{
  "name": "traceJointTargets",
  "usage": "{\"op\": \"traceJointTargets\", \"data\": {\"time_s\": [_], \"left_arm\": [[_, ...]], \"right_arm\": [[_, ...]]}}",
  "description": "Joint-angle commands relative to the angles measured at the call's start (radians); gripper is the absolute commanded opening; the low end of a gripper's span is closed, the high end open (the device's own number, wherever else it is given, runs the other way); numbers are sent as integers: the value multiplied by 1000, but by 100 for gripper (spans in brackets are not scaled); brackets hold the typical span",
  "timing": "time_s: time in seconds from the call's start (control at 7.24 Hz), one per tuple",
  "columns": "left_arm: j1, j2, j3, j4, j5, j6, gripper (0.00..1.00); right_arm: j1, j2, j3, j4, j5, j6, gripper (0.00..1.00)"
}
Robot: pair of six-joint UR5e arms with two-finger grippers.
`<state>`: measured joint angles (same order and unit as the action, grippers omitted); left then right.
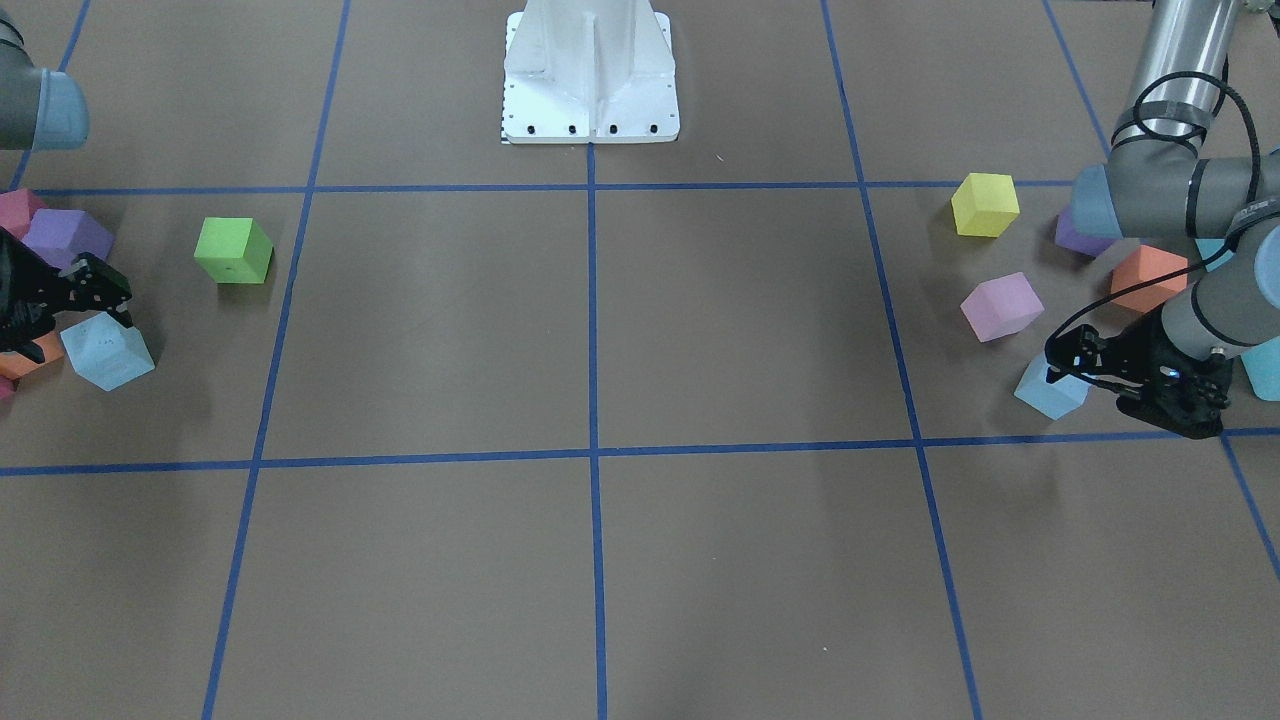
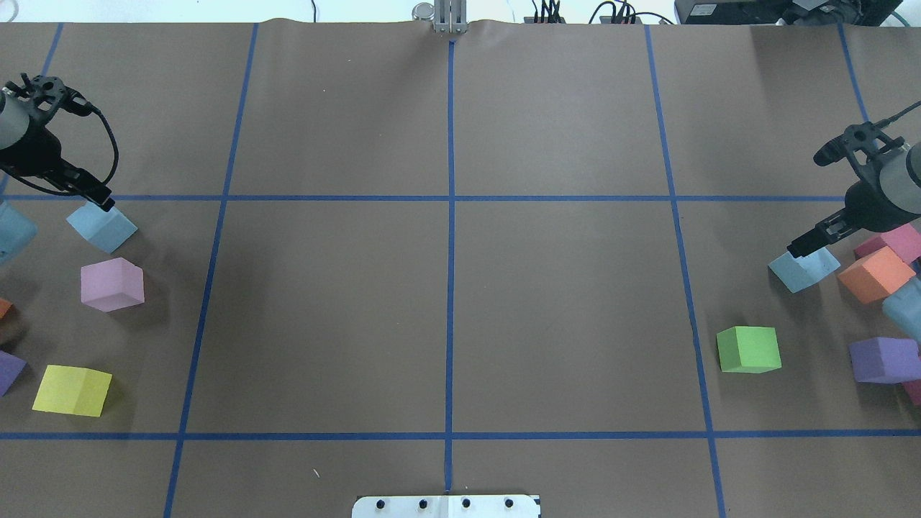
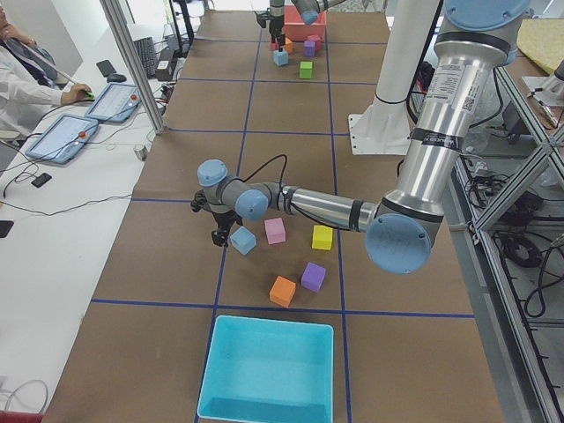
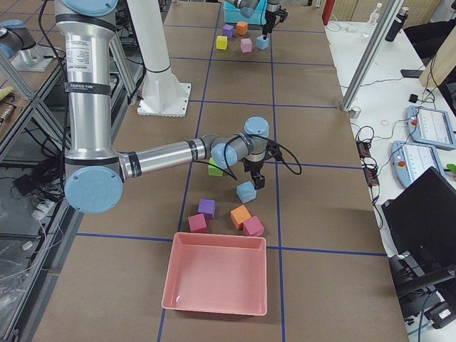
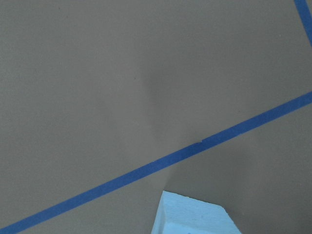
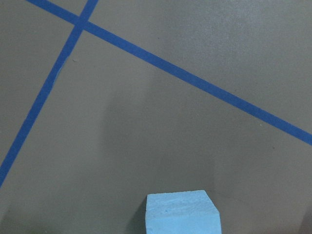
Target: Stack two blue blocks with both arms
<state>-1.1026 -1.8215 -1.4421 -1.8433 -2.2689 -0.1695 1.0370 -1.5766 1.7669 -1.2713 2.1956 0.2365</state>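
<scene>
One pale blue block (image 2: 101, 226) lies at the table's left side; it also shows in the front view (image 1: 1048, 390) and at the bottom edge of the left wrist view (image 5: 195, 217). My left gripper (image 2: 104, 203) is above its far corner, with the fingers open. The other blue block (image 2: 804, 268) is at the right side and also shows in the front view (image 1: 107, 350) and the right wrist view (image 6: 181, 212). My right gripper (image 2: 799, 248) is open above it in the same way. Both blocks sit tilted, on the table.
Near the left block are a pink cube (image 2: 111, 284) and a yellow cube (image 2: 72, 390). Near the right block are orange (image 2: 874, 273), green (image 2: 748, 349) and purple (image 2: 883, 358) cubes. A turquoise box (image 3: 269, 379) and a pink tray (image 4: 217, 278) stand at the table's ends.
</scene>
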Motion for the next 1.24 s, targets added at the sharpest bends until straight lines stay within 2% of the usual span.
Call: {"op": "traceJointTargets", "data": {"time_s": [0.0,1.11], "left_arm": [[4,11,-7,-1,0,-2,98],[35,39,-29,-40,0,-59,98]], "right_arm": [[-2,1,3,1,6,-20,99],[-6,0,-58,-3,6,-69,99]]}}
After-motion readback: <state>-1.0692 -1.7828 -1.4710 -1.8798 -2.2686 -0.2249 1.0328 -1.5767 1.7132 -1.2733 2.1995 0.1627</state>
